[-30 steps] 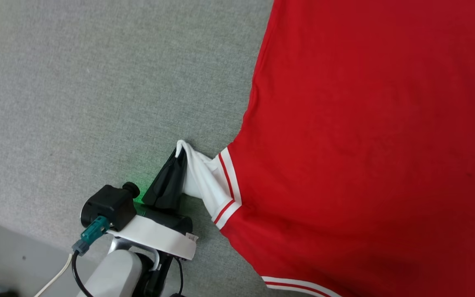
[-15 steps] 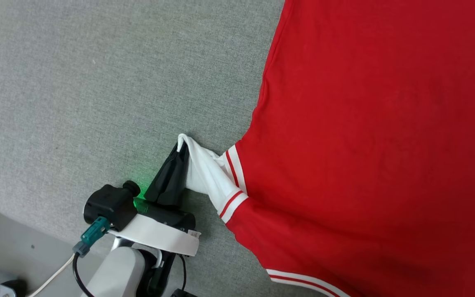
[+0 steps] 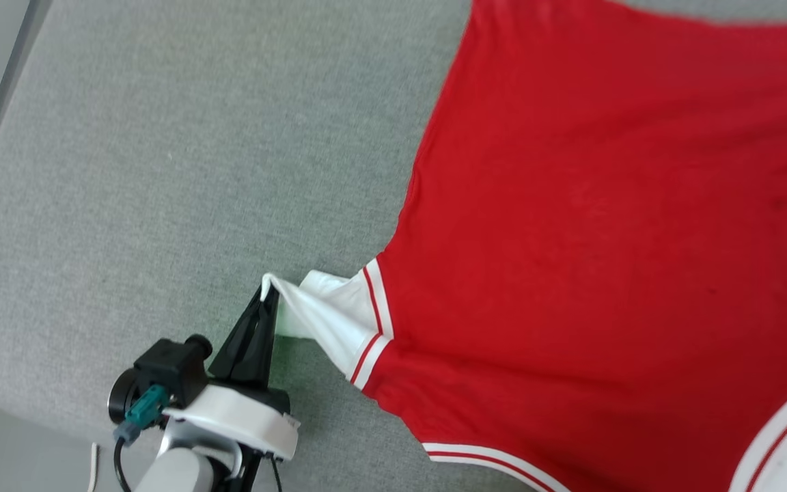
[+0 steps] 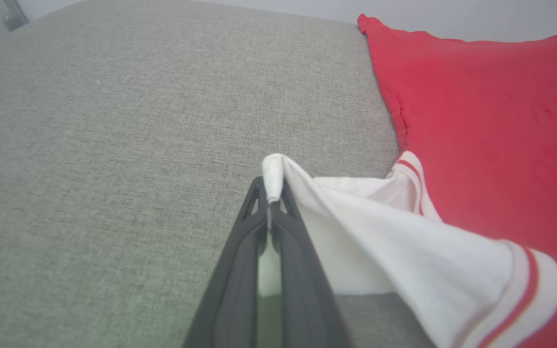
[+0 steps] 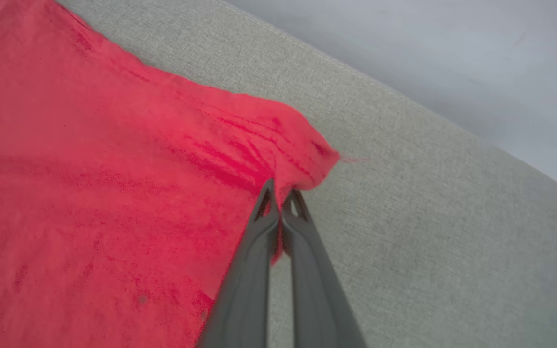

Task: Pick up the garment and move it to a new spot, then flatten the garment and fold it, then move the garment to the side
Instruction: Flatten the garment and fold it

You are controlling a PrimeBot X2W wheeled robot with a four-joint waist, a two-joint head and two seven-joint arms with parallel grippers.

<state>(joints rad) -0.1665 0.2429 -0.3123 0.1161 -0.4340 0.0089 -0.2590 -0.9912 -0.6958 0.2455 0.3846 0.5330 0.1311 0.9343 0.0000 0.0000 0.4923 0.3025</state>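
left pincer [image 3: 265,294] pinching white sleeve [image 3: 325,311] of red jersey garment [image 3: 571,225], sleeve now drawn further left; right pincer [image 5: 281,195] pinching red corner. flattening underway.

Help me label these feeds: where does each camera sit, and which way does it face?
Head view: on the head, looking down on the grey woven fabric surface and red jersey shirt with white sleeves; left hand shows lower left.
Left wrist view: on the left wrist, looking along its dark fingers at the pinched white sleeve.
Right wrist view: on the right wrist, looking along the right hand, shut on the shirt's red edge.
Shared: head and left wrist views both show the sleeve's striped trim.
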